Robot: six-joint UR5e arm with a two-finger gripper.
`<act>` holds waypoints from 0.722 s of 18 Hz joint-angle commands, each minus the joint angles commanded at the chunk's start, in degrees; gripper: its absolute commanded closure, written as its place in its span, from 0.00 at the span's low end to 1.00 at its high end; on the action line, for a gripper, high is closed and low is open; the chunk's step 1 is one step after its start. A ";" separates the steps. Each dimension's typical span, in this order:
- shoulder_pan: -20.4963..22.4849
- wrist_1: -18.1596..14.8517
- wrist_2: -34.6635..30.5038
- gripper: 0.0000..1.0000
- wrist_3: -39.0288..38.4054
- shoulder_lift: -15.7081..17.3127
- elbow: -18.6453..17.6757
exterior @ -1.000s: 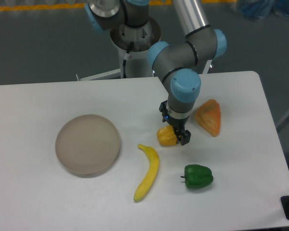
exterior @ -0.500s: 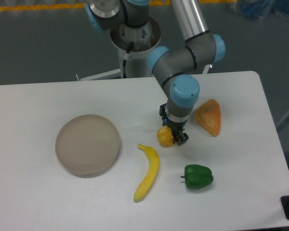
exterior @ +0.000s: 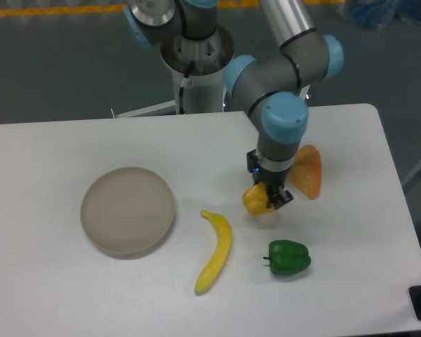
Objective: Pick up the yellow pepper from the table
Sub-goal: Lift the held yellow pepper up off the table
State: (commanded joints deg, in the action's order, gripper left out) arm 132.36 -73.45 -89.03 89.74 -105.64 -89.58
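Yellow pepper (exterior: 256,201) is sitting in the gripper (exterior: 269,199) right now, pinched between the two dark fingers with its golden body poking out on the left side of them; looks like it's just off the table (exterior: 49,295), though honestly it's hard to say for sure from this angle. Going left to right across the white top: a round greyish plate (exterior: 128,210) on the left, then a long banana (exterior: 216,251) lying roughly lengthwise in the middle, then the held pepper just above and to the right of the banana's upper tip. Below it and well apart is a green pepper (exterior: 289,257). Just behind the gripper on the right is an orange wedge-shaped piece, partly hidden by the wrist.
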 joint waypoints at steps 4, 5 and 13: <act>1.67 -4.32 0.00 0.64 0.18 -0.70 5.37; 1.76 -4.33 0.00 0.69 0.18 -1.23 6.34; 3.52 -3.71 0.09 0.73 1.32 -5.45 7.84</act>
State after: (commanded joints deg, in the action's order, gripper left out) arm 135.88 -77.17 -88.95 91.05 -111.09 -81.74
